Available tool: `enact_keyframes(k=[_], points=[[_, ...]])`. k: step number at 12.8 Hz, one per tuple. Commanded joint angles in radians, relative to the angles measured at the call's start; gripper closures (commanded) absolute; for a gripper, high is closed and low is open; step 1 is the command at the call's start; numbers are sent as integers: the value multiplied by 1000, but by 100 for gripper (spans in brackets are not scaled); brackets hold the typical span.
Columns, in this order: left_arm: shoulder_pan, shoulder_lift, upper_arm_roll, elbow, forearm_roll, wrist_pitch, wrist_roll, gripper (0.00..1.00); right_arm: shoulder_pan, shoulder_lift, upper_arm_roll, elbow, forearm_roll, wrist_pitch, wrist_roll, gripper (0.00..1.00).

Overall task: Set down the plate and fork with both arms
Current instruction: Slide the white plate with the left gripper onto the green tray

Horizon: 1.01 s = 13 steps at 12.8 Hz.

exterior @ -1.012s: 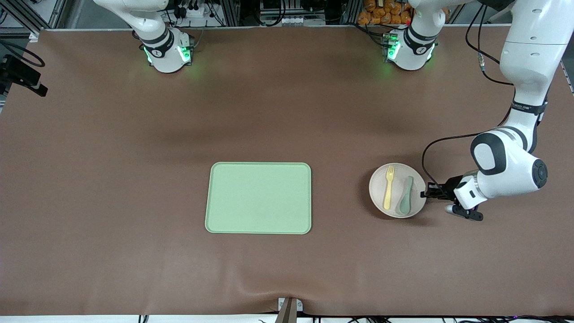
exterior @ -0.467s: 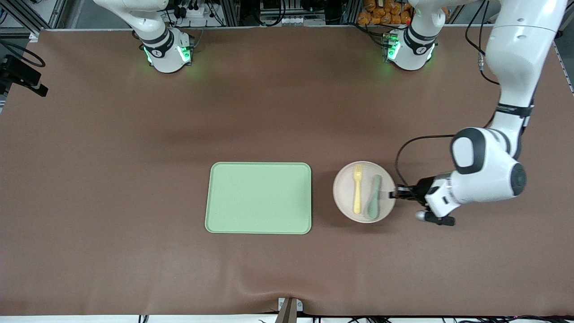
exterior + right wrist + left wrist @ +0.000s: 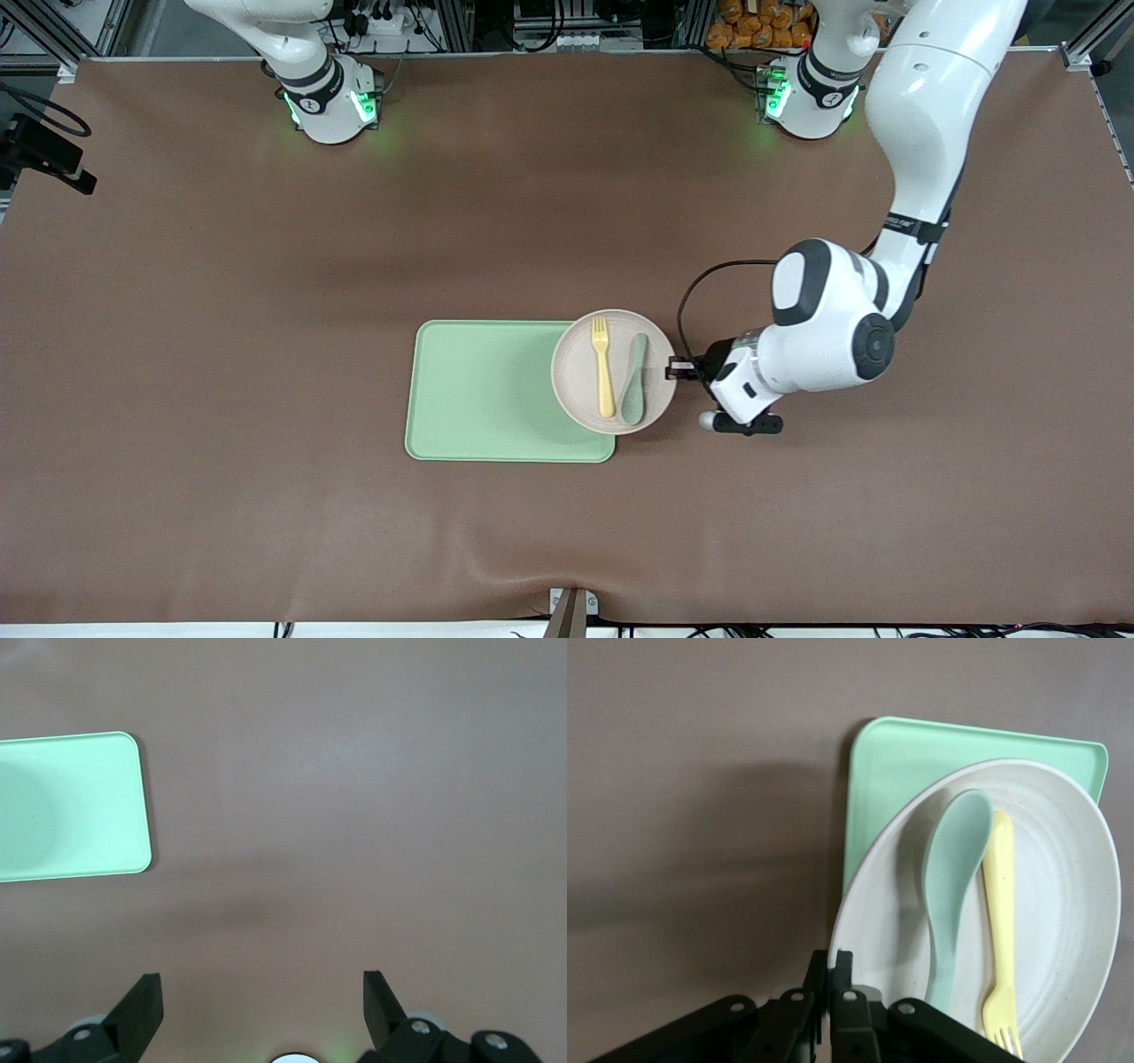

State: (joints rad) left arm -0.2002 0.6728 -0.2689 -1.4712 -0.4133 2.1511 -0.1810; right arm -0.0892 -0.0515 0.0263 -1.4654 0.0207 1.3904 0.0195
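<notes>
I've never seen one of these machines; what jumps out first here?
The left pincer is shut on the rim of a small plate, holding it partly over the green tray at the tray's edge toward the left arm's end of the table. A yellow fork and a grey-green spoon lie side by side on the plate. The right pincer waits open over bare table.

Yellow fork (image 3: 603,367), beige plate (image 3: 576,390), green tray (image 3: 478,390)

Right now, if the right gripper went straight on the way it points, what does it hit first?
The right gripper, open, points down at bare brown table. Nothing lies in that line, so it would likely meet the tabletop first. The green tray sits off to one side, seemingly clear of it.
</notes>
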Motion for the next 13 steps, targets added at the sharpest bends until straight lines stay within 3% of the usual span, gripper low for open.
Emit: enact_keyframes(k=[1, 4, 8, 13], points=[[-66, 63, 11, 55, 19, 65, -32, 100, 9, 1, 4, 0, 7, -2, 0, 0], [-149, 120, 32, 58, 22, 196, -44, 100, 35, 44, 3, -1, 5, -2, -36, 0], [-292, 209, 146, 144, 21, 230, -106, 100, 39, 79, 3, -1, 5, -2, -45, 0], [-317, 267, 157, 158, 19, 303, -106, 100, 39, 121, 3, -1, 7, 1, -70, 0]])
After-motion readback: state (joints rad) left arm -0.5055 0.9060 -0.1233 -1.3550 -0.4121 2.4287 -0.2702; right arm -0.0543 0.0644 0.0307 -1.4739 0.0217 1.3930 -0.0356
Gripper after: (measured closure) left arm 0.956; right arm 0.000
